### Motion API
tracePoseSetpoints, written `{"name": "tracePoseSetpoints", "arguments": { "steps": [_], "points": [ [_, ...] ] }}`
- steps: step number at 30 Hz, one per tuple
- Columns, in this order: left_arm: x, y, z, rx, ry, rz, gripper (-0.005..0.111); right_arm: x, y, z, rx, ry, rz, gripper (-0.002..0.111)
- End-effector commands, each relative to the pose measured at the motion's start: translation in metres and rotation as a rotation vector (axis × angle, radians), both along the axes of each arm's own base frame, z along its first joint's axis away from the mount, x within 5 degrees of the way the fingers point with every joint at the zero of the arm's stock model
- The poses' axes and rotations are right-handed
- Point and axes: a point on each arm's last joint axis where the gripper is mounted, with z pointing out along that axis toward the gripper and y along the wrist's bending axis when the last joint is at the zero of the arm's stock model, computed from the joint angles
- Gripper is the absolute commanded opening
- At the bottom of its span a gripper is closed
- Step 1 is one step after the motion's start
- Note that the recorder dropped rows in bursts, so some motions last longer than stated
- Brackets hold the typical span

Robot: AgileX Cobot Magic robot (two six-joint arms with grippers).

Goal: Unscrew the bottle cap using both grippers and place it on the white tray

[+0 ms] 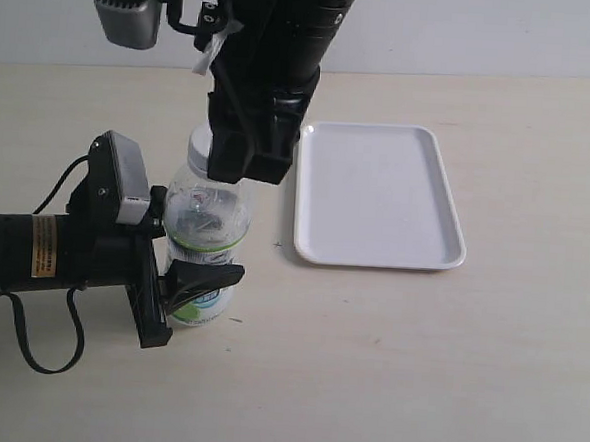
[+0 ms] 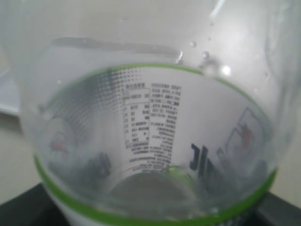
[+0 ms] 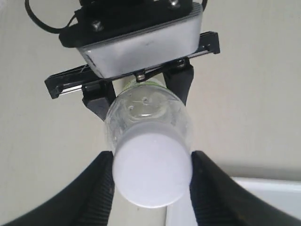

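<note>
The bottle (image 1: pixel 207 216) is clear plastic, see-through and shiny, with little bright spots on it. Its label (image 2: pixel 150 122) is smooth and a bit glossy. The bottle cap (image 3: pixel 151 172) is white plastic with a smooth, dull top. My right gripper (image 3: pixel 151 162) has black fingers (image 3: pixel 94 197) that look dull, with fine ridges. The silver block (image 3: pixel 141 42) on my left arm looks like smooth metal. The white tray (image 1: pixel 377 191) is smooth and slightly shiny. The table (image 1: pixel 416 369) is pale and matt.
</note>
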Motion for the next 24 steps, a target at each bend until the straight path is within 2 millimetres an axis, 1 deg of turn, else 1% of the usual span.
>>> {"name": "tracePoseSetpoints", "arguments": {
  "steps": [1,13,24],
  "points": [
    [0.0,-0.001,0.004,-0.017,-0.005,0.001,0.0,0.0,0.0,0.003,-0.003,-0.061,0.121,0.0],
    [0.0,-0.001,0.004,-0.017,-0.003,0.002,0.0,0.0,-0.001,0.004,-0.047,-0.184,0.41,0.0],
    [0.0,-0.001,0.004,-0.018,-0.001,0.003,0.0,-0.005,-0.007,0.018,-0.084,-0.31,0.618,0.0]
  ]
}}
